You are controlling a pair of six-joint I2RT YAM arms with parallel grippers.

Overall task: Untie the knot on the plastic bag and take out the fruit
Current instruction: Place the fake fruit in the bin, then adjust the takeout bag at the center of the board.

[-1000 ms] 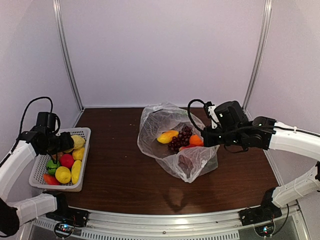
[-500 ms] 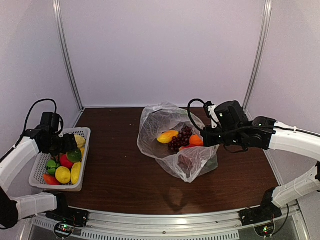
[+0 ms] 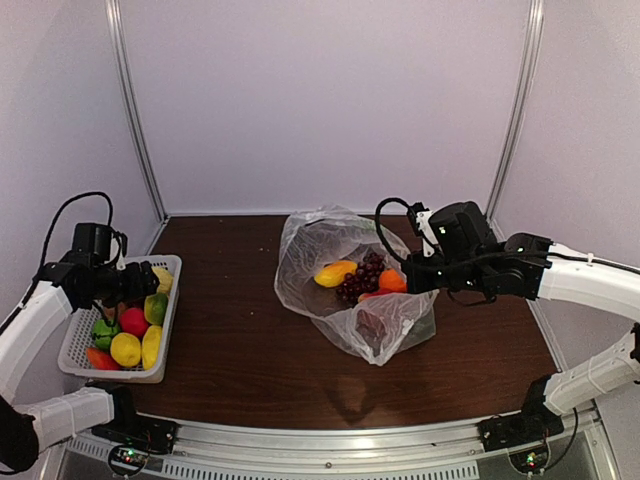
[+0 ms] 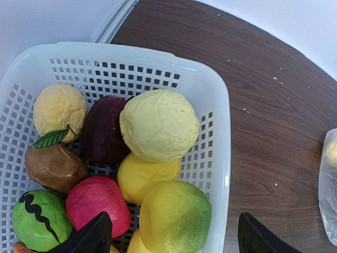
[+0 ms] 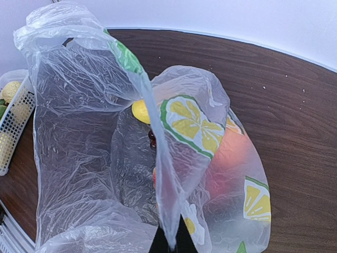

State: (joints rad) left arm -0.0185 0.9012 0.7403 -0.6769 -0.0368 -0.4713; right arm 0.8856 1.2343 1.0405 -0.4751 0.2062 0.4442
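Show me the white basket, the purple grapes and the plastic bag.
white basket [image 4: 225, 132]: left wrist view, right rim.
purple grapes [image 3: 356, 284]: top view, middle of the bunch.
plastic bag [image 5: 73, 100]: right wrist view, crinkled left wall.

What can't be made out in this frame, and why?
- Right wrist view: right gripper cut off by the bottom edge, only a dark sliver pinching the plastic bag.
- Top view: fruit inside blurred by crinkled film; uncountable.
- Left wrist view: left gripper shows only two tips at the bottom edge; basket's lower layer hidden under upper pieces.
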